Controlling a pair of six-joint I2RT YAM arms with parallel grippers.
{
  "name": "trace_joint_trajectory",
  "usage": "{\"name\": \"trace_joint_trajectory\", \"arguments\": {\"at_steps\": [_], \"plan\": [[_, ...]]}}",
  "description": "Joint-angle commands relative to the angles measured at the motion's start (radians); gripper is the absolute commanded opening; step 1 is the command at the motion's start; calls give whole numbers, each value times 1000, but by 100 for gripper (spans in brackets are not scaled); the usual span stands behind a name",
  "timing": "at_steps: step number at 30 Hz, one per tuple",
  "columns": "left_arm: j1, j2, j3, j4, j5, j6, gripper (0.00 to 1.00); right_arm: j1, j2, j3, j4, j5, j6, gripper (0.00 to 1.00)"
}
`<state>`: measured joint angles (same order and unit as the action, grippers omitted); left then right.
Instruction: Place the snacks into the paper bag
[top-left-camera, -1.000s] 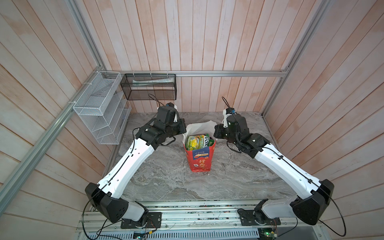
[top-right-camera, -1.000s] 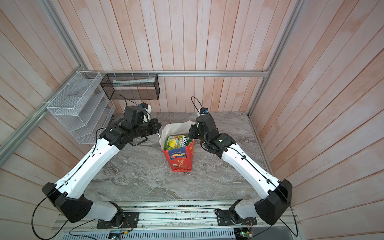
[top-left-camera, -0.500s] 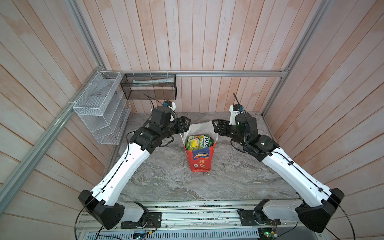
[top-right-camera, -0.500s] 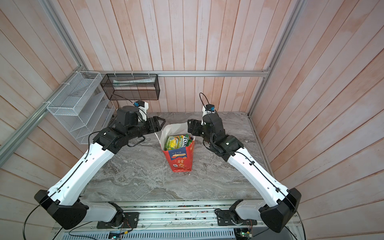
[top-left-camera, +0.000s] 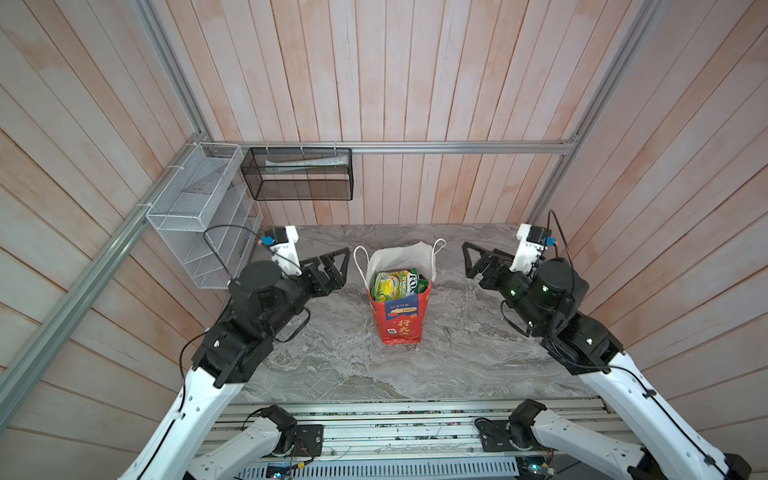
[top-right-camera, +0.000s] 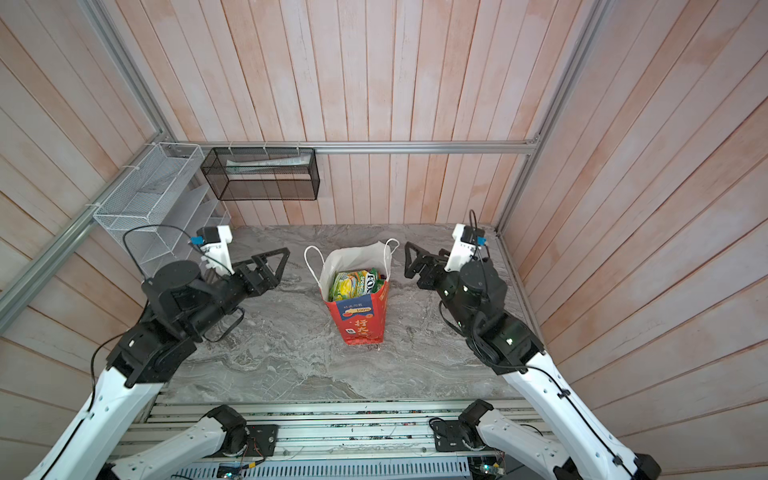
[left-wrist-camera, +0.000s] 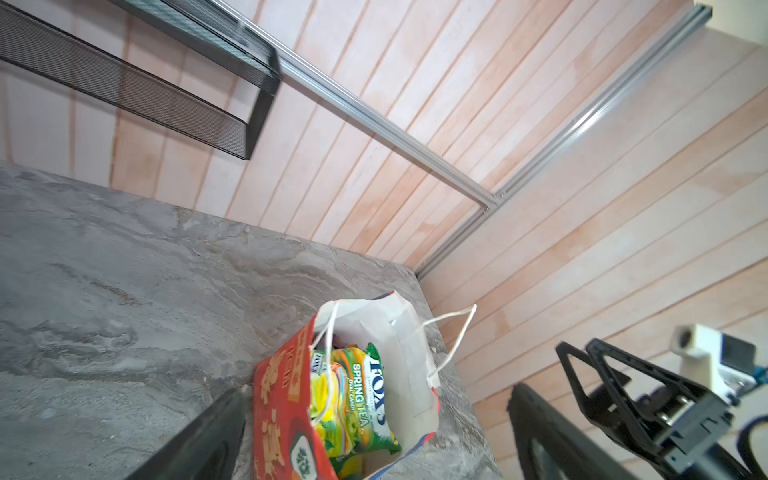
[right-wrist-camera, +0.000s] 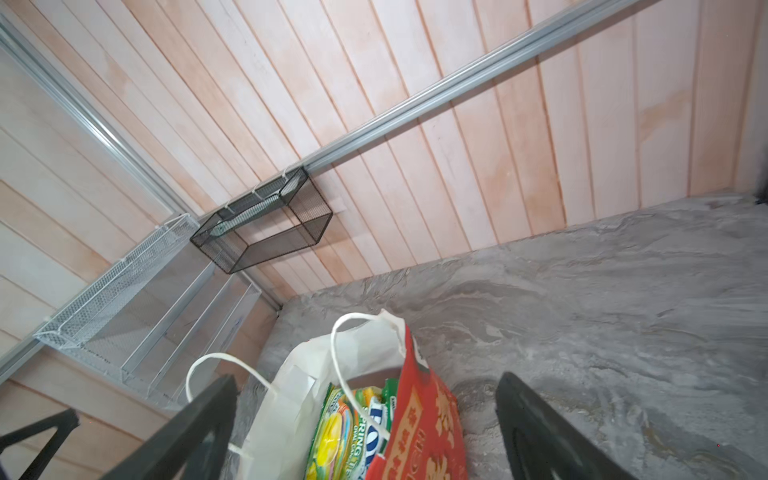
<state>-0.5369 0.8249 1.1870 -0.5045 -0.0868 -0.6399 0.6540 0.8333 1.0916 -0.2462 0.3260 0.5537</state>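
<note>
The tall red paper gift bag stands upright mid-tabletop, with bare grey marbled tabletop open all round it. The left gripper and right gripper flank its mouth, apart from it, jaws spread wide and empty. Inside lie glossy plastic candy packets, a green-yellow one on top; their number cannot be counted. On the wood-plank walls hang one white wire rack and one black mesh basket.

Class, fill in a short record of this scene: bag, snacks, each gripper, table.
bag: red, upright, mouth open, handles loose
snacks: inside the bag, green and yellow wrappers showing on top
left gripper: open, empty, beside the bag, not touching
right gripper: open, empty, on the bag's other side, not touching
table: grey marble look, bag stands on it
</note>
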Motion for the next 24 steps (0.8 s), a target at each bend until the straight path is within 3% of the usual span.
{"name": "trace_joint_trajectory", "arguments": {"at_steps": [1, 5, 9, 13, 15, 19, 21, 24], "plan": [[2, -109, -158, 71, -236, -50, 100, -12, -98, -125, 121, 162, -55, 98], [2, -212, -293, 58, -469, -88, 100, -25, -171, -221, 133, 293, -63, 98], [2, -234, -375, 22, -640, -131, 100, -46, -188, -295, 178, 380, -84, 98], [3, -223, -506, 103, -782, -107, 100, -98, -144, -408, 303, 436, -125, 98], [3, -216, -580, 183, -833, -63, 100, -148, -110, -446, 345, 399, -133, 98], [3, -173, -768, 426, -927, 0, 100, -267, -32, -519, 426, 217, -164, 98], [3, -131, -834, 572, -924, 95, 100, -298, -7, -611, 595, 131, -248, 98], [7, -29, -846, 671, -936, 192, 100, -325, 25, -733, 808, 109, -308, 98]]}}
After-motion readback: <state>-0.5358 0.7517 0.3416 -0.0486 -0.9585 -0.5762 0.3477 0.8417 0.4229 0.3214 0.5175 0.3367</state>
